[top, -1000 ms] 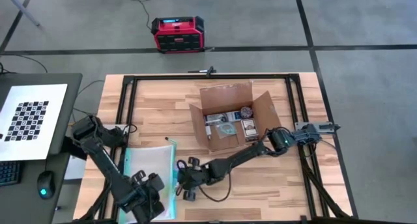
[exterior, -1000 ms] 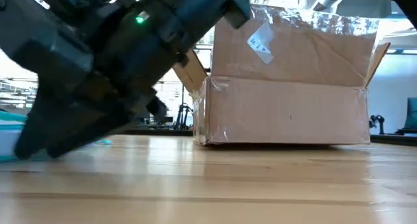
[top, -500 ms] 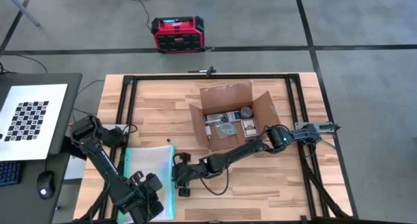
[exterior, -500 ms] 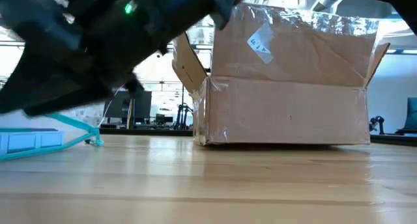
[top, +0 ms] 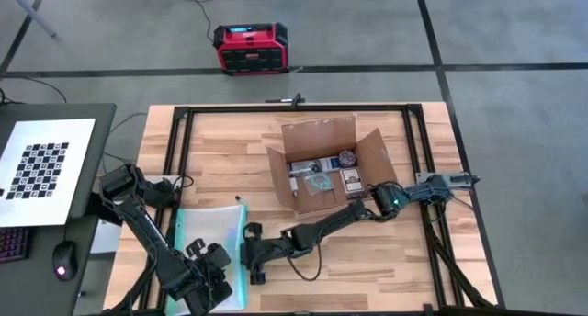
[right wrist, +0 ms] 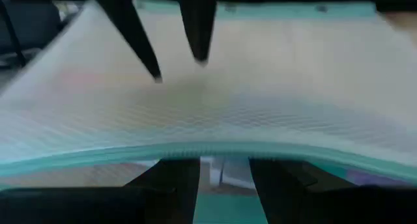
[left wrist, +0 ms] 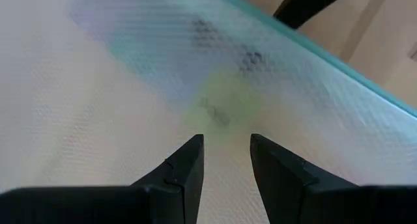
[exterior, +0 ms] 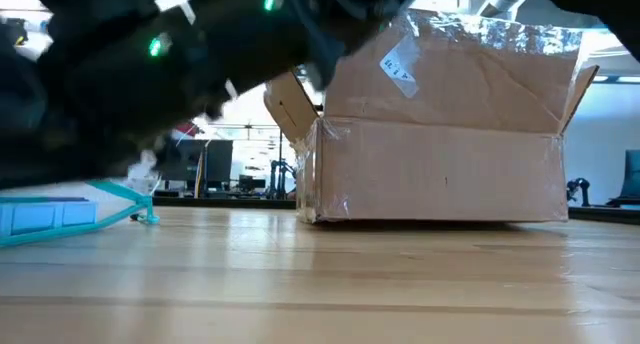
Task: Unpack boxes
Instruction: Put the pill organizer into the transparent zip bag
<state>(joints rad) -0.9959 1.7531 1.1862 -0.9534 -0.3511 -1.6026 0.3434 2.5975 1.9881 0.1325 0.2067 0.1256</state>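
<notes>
Cardboard box (top: 323, 164) sits toward the far right part of the table (top: 220, 151), flaps open, small items visible inside — neither arm touches it. Both arms are at the clear teal-edged pouch (top: 209, 238) near the front left. Right gripper (top: 250, 261) reaches across to the pouch's right edge; its wrist view shows the teal rim (right wrist: 195, 152) lying over its fingers, gap between them, can't tell if it's pinched. Left gripper (left wrist: 225, 160) sits over the pouch's near end, fingers apart, tips against the mesh — grasp unclear.
</notes>
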